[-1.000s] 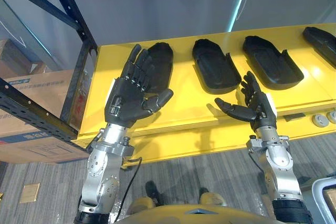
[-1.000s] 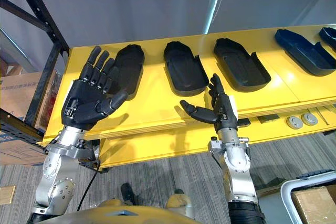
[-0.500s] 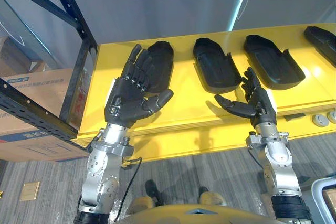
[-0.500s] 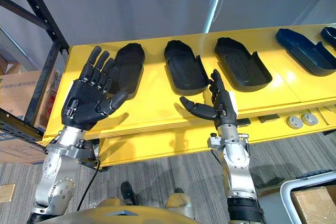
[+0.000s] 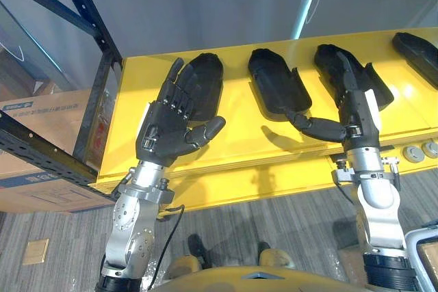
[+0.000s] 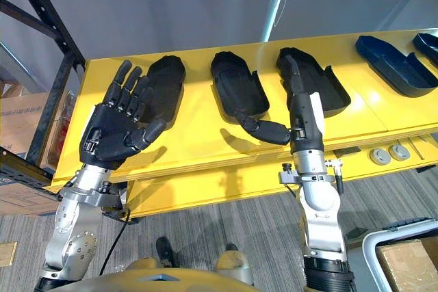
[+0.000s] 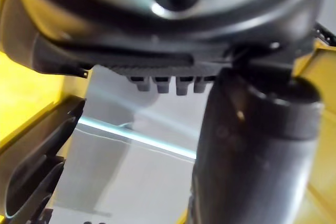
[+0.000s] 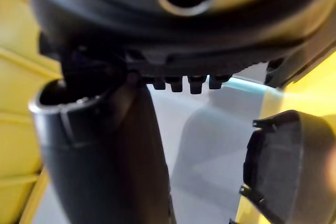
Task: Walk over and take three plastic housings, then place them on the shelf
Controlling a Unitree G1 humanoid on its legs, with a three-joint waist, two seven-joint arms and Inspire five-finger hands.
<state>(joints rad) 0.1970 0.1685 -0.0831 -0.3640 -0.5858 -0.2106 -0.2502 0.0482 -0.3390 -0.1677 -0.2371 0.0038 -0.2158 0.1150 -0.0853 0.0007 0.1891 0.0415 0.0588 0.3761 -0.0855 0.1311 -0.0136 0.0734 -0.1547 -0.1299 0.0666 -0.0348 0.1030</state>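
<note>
Two eye views: the left eye takes in more of the cardboard boxes [image 5: 41, 135] under the dark rack [image 5: 87, 13]; the right eye reaches a fifth housing [image 6: 428, 40] and a grey bin [image 6: 383, 239] at far right.
Left hand [image 5: 168, 124]: held up with its palm to the camera, fingers straight and spread, holding nothing, in front of the first housing [image 5: 209, 76].
Second housing [image 5: 277, 90]: hollow side up, just past the right thumb's tip.
Right hand [image 5: 352, 117]: fingers straight over the third housing [image 6: 328, 90], thumb out sideways; whether they touch it cannot be told.
Fourth housing [image 6: 390, 66]: dark blue, well apart.
Long axis: each housing runs near edge to far, slightly slanted, rounded end toward the wall.
Open room: a bare strip of yellow table [image 5: 226, 138] along the near edge, gaps between housings, and the rack post beside the left end.
</note>
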